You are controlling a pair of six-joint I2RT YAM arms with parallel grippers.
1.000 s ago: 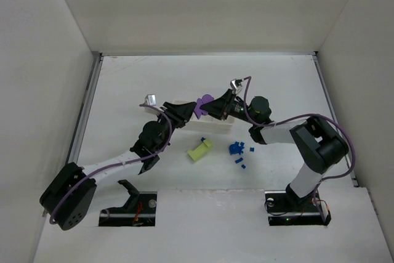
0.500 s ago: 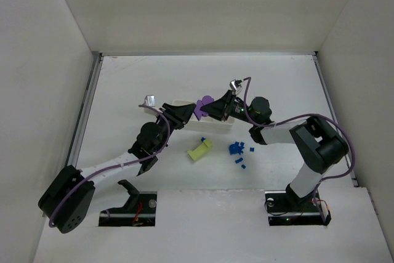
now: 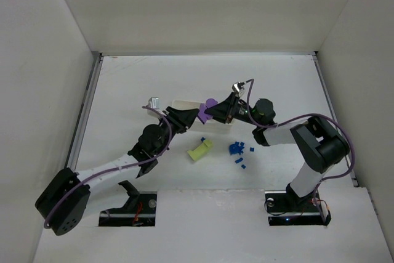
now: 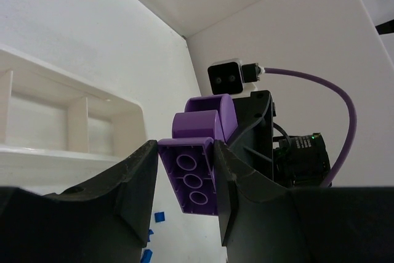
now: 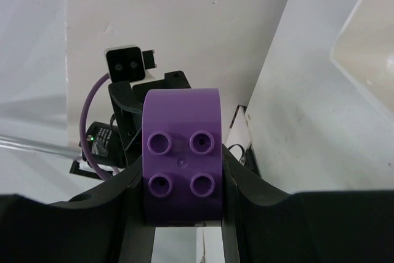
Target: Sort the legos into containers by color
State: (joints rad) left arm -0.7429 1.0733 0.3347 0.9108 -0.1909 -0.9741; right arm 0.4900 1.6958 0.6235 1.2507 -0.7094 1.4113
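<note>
A purple lego assembly hangs above the white tray's near edge, held between both arms. My left gripper is shut on its rectangular purple brick, hollow underside toward the camera. My right gripper is shut on the arched purple piece, studs facing the camera. The two purple pieces touch end to end. The yellow-green lego lies on the table in front of the tray. Several tiny blue legos lie to its right.
The tray's dividers show in the left wrist view, and its rounded corner shows in the right wrist view. White walls enclose the table on three sides. Both arms cross over the table's middle.
Both grippers and the purple pieces have drifted slightly right and toward the near side. The loose legos on the table have not moved.
</note>
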